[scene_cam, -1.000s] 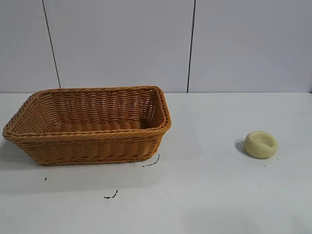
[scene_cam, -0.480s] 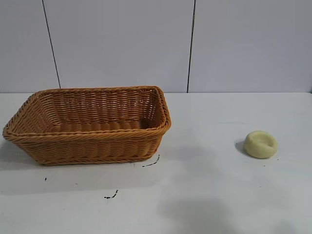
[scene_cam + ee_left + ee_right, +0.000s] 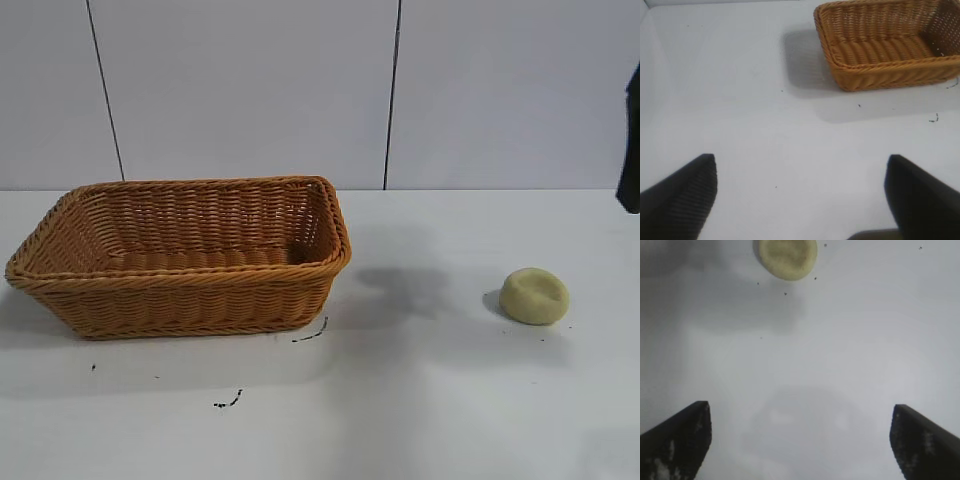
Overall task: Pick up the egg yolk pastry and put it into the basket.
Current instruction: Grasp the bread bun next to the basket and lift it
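Note:
The egg yolk pastry [image 3: 534,296], a small pale yellow bun with a dent on top, lies on the white table at the right. The orange-brown wicker basket [image 3: 60,276] stands at the left with nothing showing inside. In the exterior view only a dark edge of the right arm [image 3: 630,140] shows at the right border, above the table. My right gripper [image 3: 800,412] is open over bare table, with the pastry [image 3: 787,257] well ahead of its fingertips. My left gripper [image 3: 801,167] is open over bare table, far from the basket [image 3: 880,77].
Small dark marks [image 3: 228,402] dot the table in front of the basket. A wide bare stretch of table lies between basket and pastry. A panelled white wall closes the back.
A dark part of the right arm has come into the exterior view at the right edge. Its shadow has slid across the table toward the middle. Basket and pastry have not moved.

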Available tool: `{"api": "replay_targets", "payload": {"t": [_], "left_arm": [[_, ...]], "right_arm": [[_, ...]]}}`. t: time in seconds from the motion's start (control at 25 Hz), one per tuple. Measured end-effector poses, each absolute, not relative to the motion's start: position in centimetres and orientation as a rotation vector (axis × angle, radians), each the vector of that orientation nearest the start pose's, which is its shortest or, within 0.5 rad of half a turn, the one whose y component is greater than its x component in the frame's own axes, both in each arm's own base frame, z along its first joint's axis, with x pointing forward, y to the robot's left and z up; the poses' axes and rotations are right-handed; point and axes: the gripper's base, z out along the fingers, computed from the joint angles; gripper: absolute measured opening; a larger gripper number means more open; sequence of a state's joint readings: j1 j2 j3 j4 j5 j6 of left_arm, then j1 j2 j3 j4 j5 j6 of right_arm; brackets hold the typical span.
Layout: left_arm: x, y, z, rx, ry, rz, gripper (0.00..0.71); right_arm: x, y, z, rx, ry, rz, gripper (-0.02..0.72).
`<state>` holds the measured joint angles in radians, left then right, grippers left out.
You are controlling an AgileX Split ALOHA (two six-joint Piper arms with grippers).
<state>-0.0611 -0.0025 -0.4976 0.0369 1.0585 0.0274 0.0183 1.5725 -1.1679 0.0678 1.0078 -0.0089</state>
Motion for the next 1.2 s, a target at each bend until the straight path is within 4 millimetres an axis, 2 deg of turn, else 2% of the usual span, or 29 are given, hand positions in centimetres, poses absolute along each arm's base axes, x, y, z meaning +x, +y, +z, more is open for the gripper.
{"api": "replay_targets", "payload": {"t": [0.2, 0.32, 0.48, 0.68, 1.0, 1.2], "left_arm": [[-0.5, 0.3, 27.7, 0.089, 2.040, 0.023, 0.693], [-0.5, 0.3, 27.7, 0.089, 2.040, 0.023, 0.693], [-0.5, 0.3, 27.7, 0.089, 2.040, 0.023, 0.693], [-0.5, 0.3, 27.7, 0.089, 2.040, 0.023, 0.693], [-0.5, 0.3, 27.7, 0.089, 2.040, 0.023, 0.693], [-0.5, 0.3, 27.7, 0.089, 2.040, 0.023, 0.693]], "right_arm": [[35.4, 1.1, 23.6, -0.007, 2.925, 0.078, 0.696], [37.1, 1.7, 22.5, -0.050, 2.934, 0.052, 0.696], [38.0, 3.2, 21.4, -0.116, 2.927, 0.044, 0.696], [38.8, 3.5, 20.0, -0.123, 2.924, 0.046, 0.696], [40.0, 3.6, 14.8, -0.123, 3.001, 0.041, 0.696], [40.8, 3.7, 12.6, -0.096, 2.974, 0.046, 0.696]]}}
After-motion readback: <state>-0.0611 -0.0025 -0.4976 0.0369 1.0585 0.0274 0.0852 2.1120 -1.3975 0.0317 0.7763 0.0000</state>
